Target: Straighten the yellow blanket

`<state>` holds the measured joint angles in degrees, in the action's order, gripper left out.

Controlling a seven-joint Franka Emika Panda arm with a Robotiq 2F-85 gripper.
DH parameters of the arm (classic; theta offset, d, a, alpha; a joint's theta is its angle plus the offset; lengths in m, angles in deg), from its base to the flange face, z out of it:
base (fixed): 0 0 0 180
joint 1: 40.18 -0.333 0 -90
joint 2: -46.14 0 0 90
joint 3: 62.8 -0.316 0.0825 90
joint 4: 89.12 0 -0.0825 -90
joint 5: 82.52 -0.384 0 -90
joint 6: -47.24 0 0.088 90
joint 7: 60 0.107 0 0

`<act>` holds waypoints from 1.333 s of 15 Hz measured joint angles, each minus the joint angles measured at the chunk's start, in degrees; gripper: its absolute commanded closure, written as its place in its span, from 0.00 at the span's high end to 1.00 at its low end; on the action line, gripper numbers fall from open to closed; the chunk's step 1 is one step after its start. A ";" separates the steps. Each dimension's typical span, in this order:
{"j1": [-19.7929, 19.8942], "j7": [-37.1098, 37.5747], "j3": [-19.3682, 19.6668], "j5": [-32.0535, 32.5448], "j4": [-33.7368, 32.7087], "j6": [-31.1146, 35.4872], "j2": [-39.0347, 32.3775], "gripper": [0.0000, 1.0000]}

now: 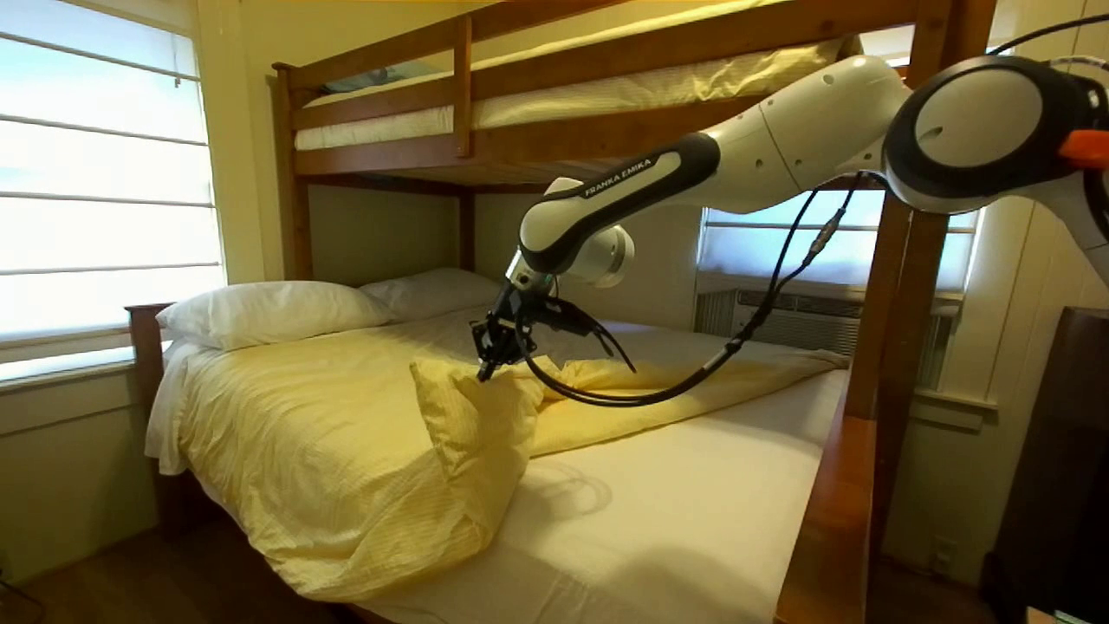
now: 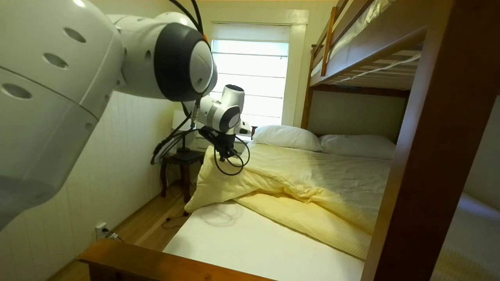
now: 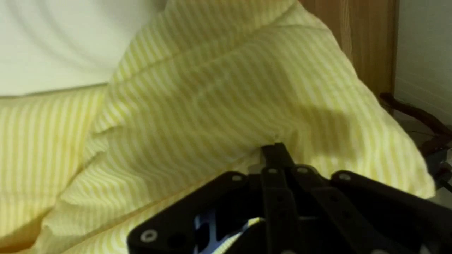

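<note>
The pale yellow striped blanket [image 1: 321, 442] lies over the pillow half of the bed; it also shows in an exterior view [image 2: 289, 183]. Its edge toward the footboard is folded back and bunched, running diagonally across the mattress. One corner part stands raised at my gripper [image 1: 485, 373]. In the wrist view, my gripper's fingers [image 3: 277, 145] are together, and the blanket fabric [image 3: 212, 95] puckers at their tips, pinched between them. The gripper also shows above the raised fold in an exterior view [image 2: 222, 157]. The exact pinched bit is hidden by the fingers.
White pillows [image 1: 277, 314] lie at the head. The white mattress sheet [image 1: 676, 494] is bare toward the wooden footboard [image 1: 832, 520]. An upper bunk [image 1: 537, 139] hangs over the bed, with a thick post [image 2: 425, 156]. A nightstand [image 2: 183, 158] stands beside the bed. Cables loop from the arm.
</note>
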<state>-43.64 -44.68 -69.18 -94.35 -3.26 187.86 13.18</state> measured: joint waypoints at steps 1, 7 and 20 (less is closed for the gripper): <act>-0.29 1.38 0.41 0.00 2.58 -1.70 1.97 0.00; -0.60 2.39 0.74 -0.91 9.02 -6.90 7.05 0.01; -0.80 6.93 2.19 -0.83 23.05 -9.27 15.80 0.00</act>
<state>-44.44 -37.75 -66.99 -95.18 19.79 178.59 28.98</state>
